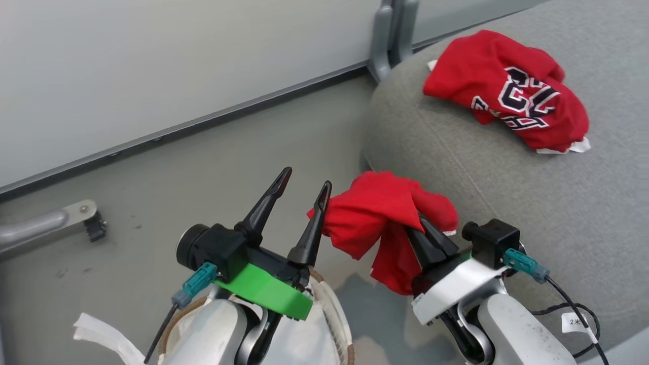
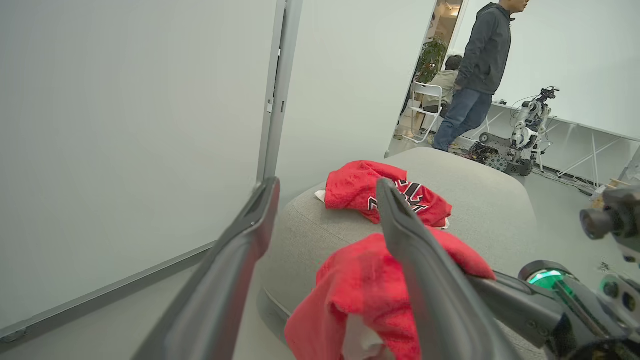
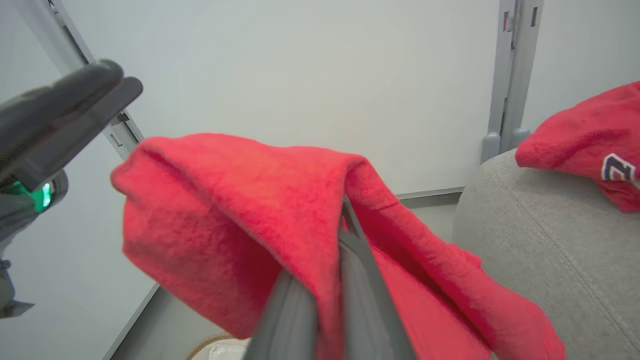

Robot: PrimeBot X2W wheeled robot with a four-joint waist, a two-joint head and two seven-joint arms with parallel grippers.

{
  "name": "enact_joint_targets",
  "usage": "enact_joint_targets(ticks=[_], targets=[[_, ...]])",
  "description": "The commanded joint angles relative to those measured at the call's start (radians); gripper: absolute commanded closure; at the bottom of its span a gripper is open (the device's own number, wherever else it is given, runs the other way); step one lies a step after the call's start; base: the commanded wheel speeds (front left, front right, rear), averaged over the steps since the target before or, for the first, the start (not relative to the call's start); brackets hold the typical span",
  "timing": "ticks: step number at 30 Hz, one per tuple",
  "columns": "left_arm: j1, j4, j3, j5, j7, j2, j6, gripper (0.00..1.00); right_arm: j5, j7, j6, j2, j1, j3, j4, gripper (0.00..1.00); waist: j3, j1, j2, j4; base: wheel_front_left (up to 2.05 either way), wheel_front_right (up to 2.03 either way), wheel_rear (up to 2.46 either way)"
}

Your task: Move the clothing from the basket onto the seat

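Note:
My right gripper (image 1: 417, 223) is shut on a bunched red piece of clothing (image 1: 377, 218), which hangs in the air just off the rounded corner of the grey seat (image 1: 456, 167). In the right wrist view the cloth (image 3: 225, 200) drapes over my closed fingers (image 3: 350, 280). My left gripper (image 1: 307, 180) stands open just left of the cloth, with nothing between its fingers (image 2: 235, 260). A second red jersey (image 1: 512, 91) with navy-and-white lettering lies crumpled on the seat. The basket's brown rim (image 1: 337, 314) peeks out under my left arm.
A pale partition wall with a grey post (image 1: 390, 35) runs behind the seat. A metal leg with a castor (image 1: 86, 218) stands on the floor at left. White fabric (image 1: 96, 329) trails at the bottom left. A person (image 2: 480, 70) and another robot (image 2: 520, 135) stand far beyond the seat.

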Motion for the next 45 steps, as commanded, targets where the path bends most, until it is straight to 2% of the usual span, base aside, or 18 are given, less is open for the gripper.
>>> enact_joint_targets(ticks=[1,5,11,16,22,27,30,36,42,45], targets=[[0.011,0.008,0.002,0.004,0.0,0.012,-0.003,0.0,0.007,0.0,-0.001,0.005,0.018,-0.012,-0.011,1.0,0.025,0.0001,-0.0002,-0.162,0.0,0.0,0.0],[0.001,0.018,-0.02,-0.002,0.0,0.015,-0.003,0.0,0.008,0.0,-0.001,0.009,0.043,-0.054,-0.028,1.0,0.041,0.0001,-0.0002,-0.243,0.0,0.0,0.0],[-0.066,0.056,-0.113,-0.02,0.0,0.023,-0.003,0.0,-0.031,0.0,-0.001,0.007,0.09,-0.156,-0.064,1.0,0.071,0.0001,-0.0002,-0.259,0.0,0.0,0.0],[-0.099,0.078,-0.157,-0.037,0.0,0.026,-0.003,0.0,-0.058,0.0,-0.001,-0.025,0.086,-0.193,-0.087,1.0,0.092,0.0001,-0.0002,-0.262,0.0,0.0,0.0],[-0.114,0.088,-0.178,-0.04,0.0,0.042,-0.003,0.0,-0.083,-0.001,-0.001,-0.124,-0.048,-0.177,-0.104,1.0,0.134,0.0001,-0.0002,-0.259,0.0,0.0,0.0],[-0.112,0.09,-0.153,-0.024,0.0,0.064,-0.003,0.0,-0.101,-0.001,-0.001,-0.239,-0.258,-0.151,-0.098,1.0,0.183,0.0001,-0.0002,-0.254,0.0,0.0,0.0],[-0.106,0.086,-0.139,-0.011,0.0,0.079,-0.003,0.0,-0.106,-0.001,-0.001,-0.296,-0.388,-0.149,-0.065,1.0,0.218,0.0001,-0.0002,-0.247,0.0,0.0,0.0],[-0.146,0.084,-0.154,0.002,0.0,0.099,-0.003,0.0,-0.127,0.0,-0.001,-0.421,-0.603,-0.195,0.079,1.0,0.305,0.0001,-0.0002,-0.161,0.0,0.0,0.0],[-0.187,0.084,-0.162,0.01,0.0,0.111,-0.003,0.0,-0.139,0.0,-0.001,-0.471,-0.723,-0.267,0.294,1.0,0.39,0.0001,-0.0002,-0.069,0.0,0.0,0.0],[-0.208,0.083,-0.163,0.021,0.0,0.12,-0.003,0.0,-0.152,0.0,-0.001,-0.471,-0.738,-0.298,0.382,1.0,0.428,0.0001,-0.0002,-0.035,0.0,0.0,0.0]])
